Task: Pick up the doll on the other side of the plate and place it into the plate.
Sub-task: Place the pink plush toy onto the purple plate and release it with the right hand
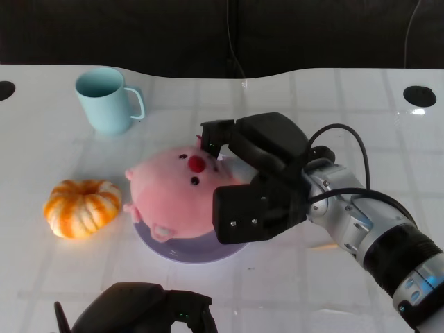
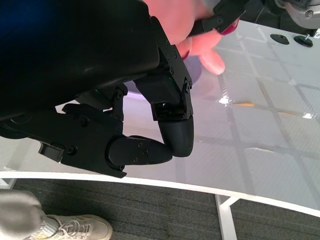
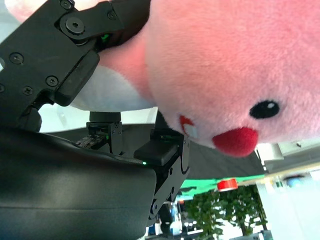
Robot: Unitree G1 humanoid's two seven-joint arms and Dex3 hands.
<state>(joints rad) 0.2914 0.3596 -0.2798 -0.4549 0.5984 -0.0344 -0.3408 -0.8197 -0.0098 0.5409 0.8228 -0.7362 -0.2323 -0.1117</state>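
The right hand (image 1: 258, 182) wraps its fingers (image 3: 70, 55) around the pink doll (image 1: 177, 190), gripping it from the doll's right side. The doll is held above the purple plate (image 1: 201, 251), covering most of it. The left hand (image 1: 142, 311) rests low at the table's (image 1: 333, 97) near edge, fingers curled in on nothing. An orange pumpkin (image 1: 82, 207) lies left of the plate; a teal mug (image 1: 105, 100) stands farther back.

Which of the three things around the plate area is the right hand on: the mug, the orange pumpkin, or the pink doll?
The pink doll, over the purple plate. The right hand grips it; the pumpkin and mug stand untouched.
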